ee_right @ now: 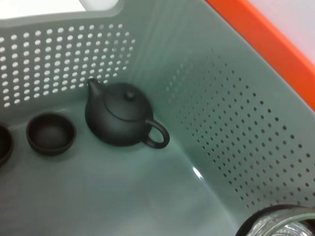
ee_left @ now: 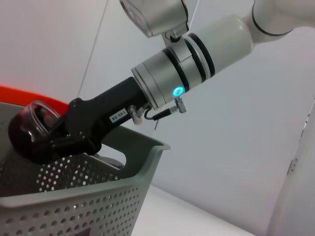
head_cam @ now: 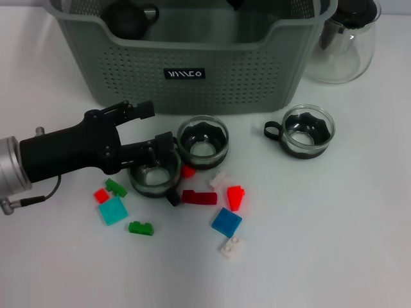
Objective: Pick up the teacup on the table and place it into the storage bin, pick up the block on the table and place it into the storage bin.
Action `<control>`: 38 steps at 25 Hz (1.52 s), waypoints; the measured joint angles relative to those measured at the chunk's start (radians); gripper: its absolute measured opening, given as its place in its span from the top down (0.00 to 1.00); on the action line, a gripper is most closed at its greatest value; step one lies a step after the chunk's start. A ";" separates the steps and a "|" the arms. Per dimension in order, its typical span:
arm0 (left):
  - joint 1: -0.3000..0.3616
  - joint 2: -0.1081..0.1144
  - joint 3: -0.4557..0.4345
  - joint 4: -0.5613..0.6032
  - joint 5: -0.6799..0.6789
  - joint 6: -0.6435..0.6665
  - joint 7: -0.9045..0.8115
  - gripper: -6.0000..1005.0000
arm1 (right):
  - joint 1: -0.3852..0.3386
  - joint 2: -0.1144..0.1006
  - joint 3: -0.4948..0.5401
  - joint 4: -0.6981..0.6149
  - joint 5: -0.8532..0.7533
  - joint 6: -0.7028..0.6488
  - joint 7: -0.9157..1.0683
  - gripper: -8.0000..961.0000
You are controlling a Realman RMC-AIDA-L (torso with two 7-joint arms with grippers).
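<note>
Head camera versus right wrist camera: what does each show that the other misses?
Head only: left gripper open beside a glass teacup on the table, scattered blocks, the pitcher. Right wrist only: a small dark cup on the bin floor, the raised teacup's rim. Both: storage bin, dark teapot inside it.

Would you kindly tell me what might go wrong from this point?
The left gripper hangs open over two close-set cups: closing on the near teacup may knock the neighbouring teacup or scatter the red block. The right gripper holds a glass teacup above the storage bin; released high, it could strike the teapot.
</note>
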 joint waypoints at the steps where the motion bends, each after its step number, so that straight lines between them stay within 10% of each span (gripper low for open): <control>1: 0.000 0.000 0.000 0.000 0.000 0.000 0.000 0.14 | -0.002 0.000 0.000 0.001 0.000 0.000 0.000 0.93; 29: 0.008 -0.005 0.000 0.000 0.000 -0.006 0.009 0.14 | -0.031 0.002 -0.020 0.004 0.004 -0.044 0.017 0.93; 38: 0.015 -0.004 0.000 0.000 0.000 -0.007 0.011 0.14 | -0.033 0.002 -0.020 -0.015 0.001 -0.049 0.022 0.65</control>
